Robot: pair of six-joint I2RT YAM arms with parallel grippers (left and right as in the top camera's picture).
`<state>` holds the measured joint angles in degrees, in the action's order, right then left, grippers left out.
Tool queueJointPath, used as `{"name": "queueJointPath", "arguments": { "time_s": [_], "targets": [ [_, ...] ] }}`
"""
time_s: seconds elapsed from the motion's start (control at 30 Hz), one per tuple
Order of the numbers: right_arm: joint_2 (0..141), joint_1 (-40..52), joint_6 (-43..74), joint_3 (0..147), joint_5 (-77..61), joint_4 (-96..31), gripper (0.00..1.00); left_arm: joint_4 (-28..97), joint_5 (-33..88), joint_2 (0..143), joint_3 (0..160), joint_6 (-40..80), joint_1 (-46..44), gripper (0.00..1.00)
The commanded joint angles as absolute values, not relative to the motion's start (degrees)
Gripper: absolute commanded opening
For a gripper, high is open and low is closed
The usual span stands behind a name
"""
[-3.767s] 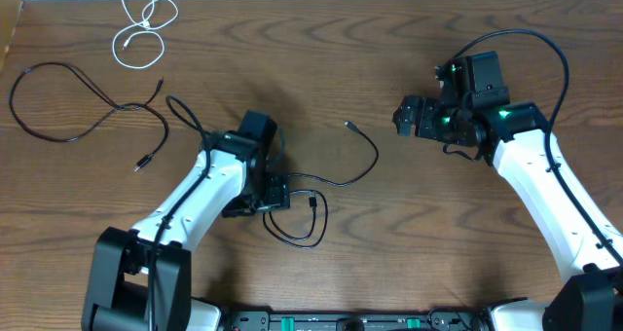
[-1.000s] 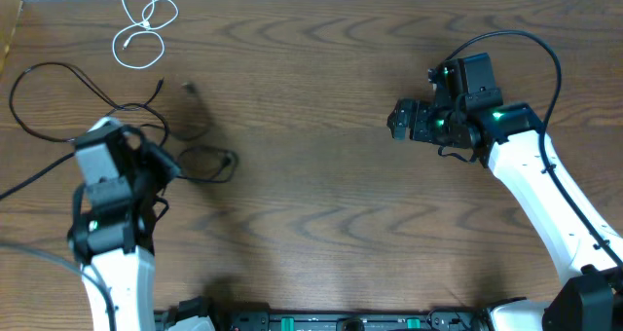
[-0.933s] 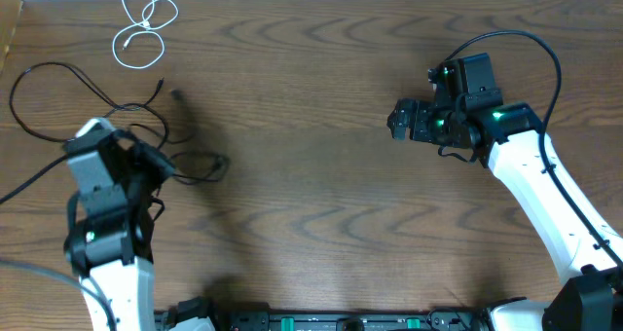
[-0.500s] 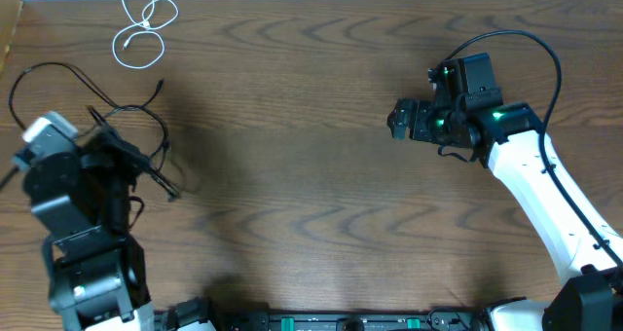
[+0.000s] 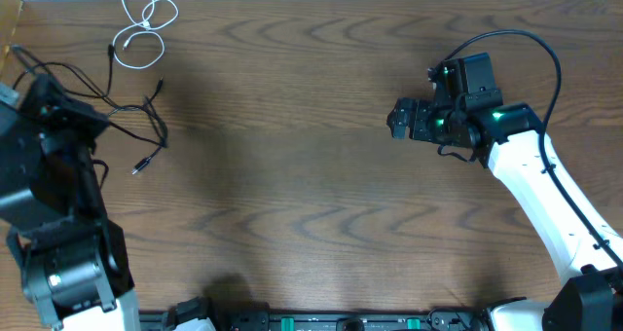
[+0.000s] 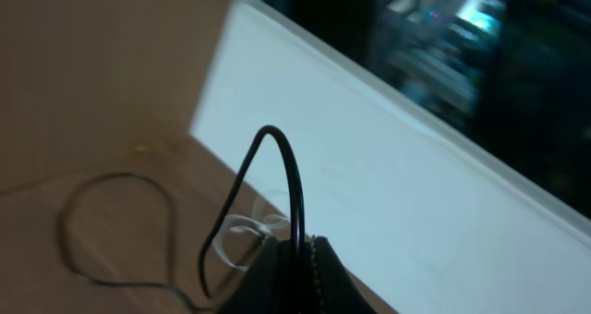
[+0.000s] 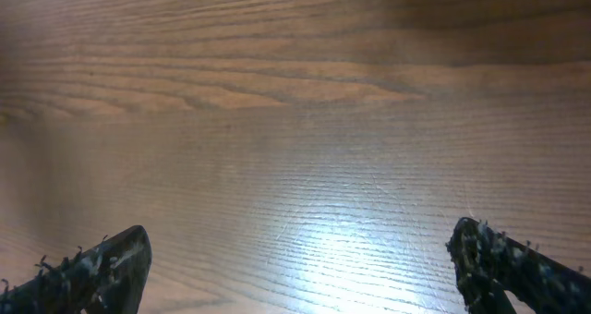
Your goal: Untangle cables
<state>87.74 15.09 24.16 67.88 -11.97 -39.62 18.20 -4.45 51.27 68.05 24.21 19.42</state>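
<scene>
The left arm has swung a long way. A few seconds ago it was low over the middle of the table (image 5: 311,204), on a black cable that lay there in loose curls. Now it is up high at the left edge, and it has pulled that cable along with it.

The left pincer (image 6: 297,259) is squeezed together on the held black cable (image 6: 290,180). The cable sticks up from between the tips in a thin bend. The middle of the table has no cable on it any more.

The black cables (image 5: 146,110) are now both on the left side, one held up in the air and the other lying on the table. From above they seem to cross each other. I cannot tell which line belongs to which cable. The white cable (image 5: 144,24) is in the far left corner, apart from the black cables, and it has not moved.

The right pincer (image 5: 401,117) has stayed where it was, on the far right side. Its two tips are wide apart with only bare wood under them, and it holds nothing.

So one cable has been carried away from the middle. But I think the job is not done, because the held black cable still hangs over the other one on the left. They likely do not need to be pulled apart.
</scene>
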Motion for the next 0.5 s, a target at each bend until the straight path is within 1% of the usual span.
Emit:
{"name": "queueJointPath", "arguments": {
  "time_s": [0.0,0.13,0.3,0.47],
  "targets": [
    [87.88,15.44,24.60,67.68,-11.92,-39.66,0.99,16.34,-21.69,53.10,69.04,24.10,19.73,0.07],
    [87.88,15.44,24.60,67.68,-11.92,-39.66,0.99,16.12,-31.77,56.51,69.04,24.10,21.30,0.08],
    [87.88,15.44,24.60,67.68,-11.92,-39.70,0.99,16.14,-32.01,62.50,69.04,24.67,27.99,0.07],
    [87.88,15.49,24.60,67.68,-11.92,-39.90,0.99,16.14,-31.94,66.70,69.04,30.59,34.98,0.07]
  ]
}}
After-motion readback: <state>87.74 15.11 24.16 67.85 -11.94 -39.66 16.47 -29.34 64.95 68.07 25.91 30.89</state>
